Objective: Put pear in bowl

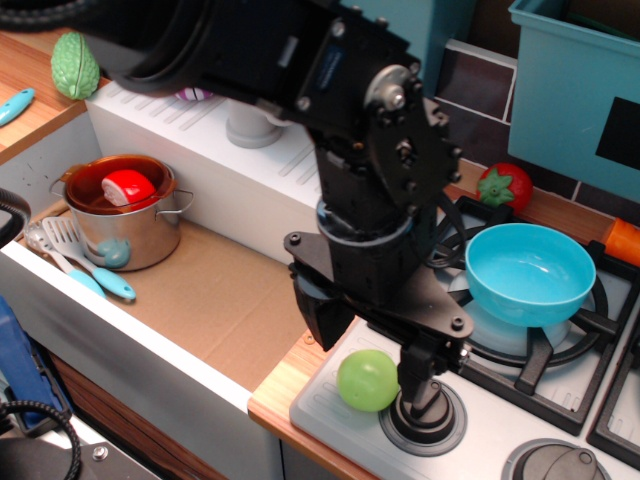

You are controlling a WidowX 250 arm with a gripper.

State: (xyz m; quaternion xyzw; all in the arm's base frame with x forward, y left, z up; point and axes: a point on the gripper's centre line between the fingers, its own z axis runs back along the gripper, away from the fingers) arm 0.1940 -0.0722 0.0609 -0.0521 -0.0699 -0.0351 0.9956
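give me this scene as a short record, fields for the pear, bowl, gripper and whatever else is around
pear: on the stove's front edge, left of a black knob, not in the bowl
bowl: light blue, empty, on the burner grate
gripper: open, lowered, fingers on either side of the pear, one finger over the knob
contact: cannot tell whether a finger touches the pear
sink: steel pot holding a red item; spatula beside it
counter: strawberry behind the stove
task state: pear not yet lifted
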